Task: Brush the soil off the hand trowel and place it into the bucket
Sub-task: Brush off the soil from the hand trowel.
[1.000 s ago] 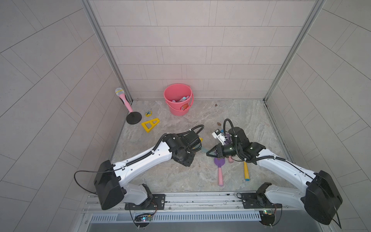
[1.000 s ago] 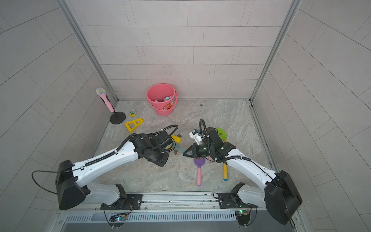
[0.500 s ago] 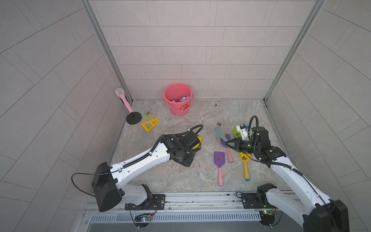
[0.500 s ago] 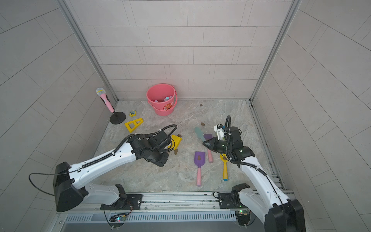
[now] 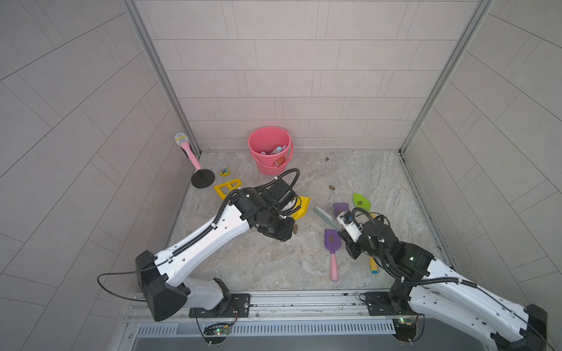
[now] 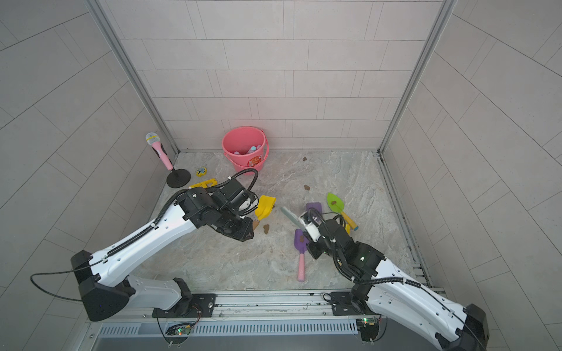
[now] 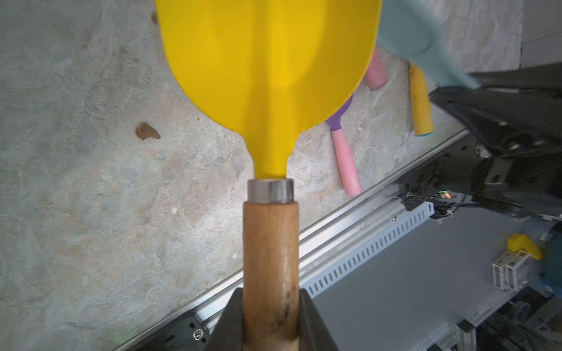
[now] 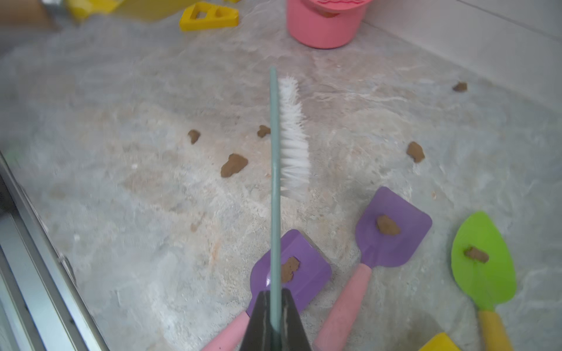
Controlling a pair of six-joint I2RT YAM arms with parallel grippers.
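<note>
My left gripper (image 7: 270, 322) is shut on the wooden handle of a yellow hand trowel (image 7: 270, 60), held above the floor left of centre (image 5: 302, 208). The blade face in the left wrist view shows no soil. My right gripper (image 8: 275, 319) is shut on the thin teal handle of a white-bristled brush (image 8: 293, 130), which points towards the yellow trowel (image 6: 264, 206) from a short gap away (image 6: 290, 216). Soil lumps (image 8: 232, 165) lie on the floor. The pink bucket (image 5: 267, 167) stands at the back wall with small items inside.
Two purple trowels (image 8: 307, 267) (image 8: 404, 243) and a green one (image 8: 483, 273) lie under the right arm, each with a soil lump on it. A toy microphone on a stand (image 5: 185, 149) and a yellow triangle (image 5: 228, 188) are at the back left. A metal rail (image 5: 304, 299) runs along the front.
My right arm pulled the brush away to the right, then came part of the way back towards the yellow trowel. The left arm has lifted the trowel higher.
</note>
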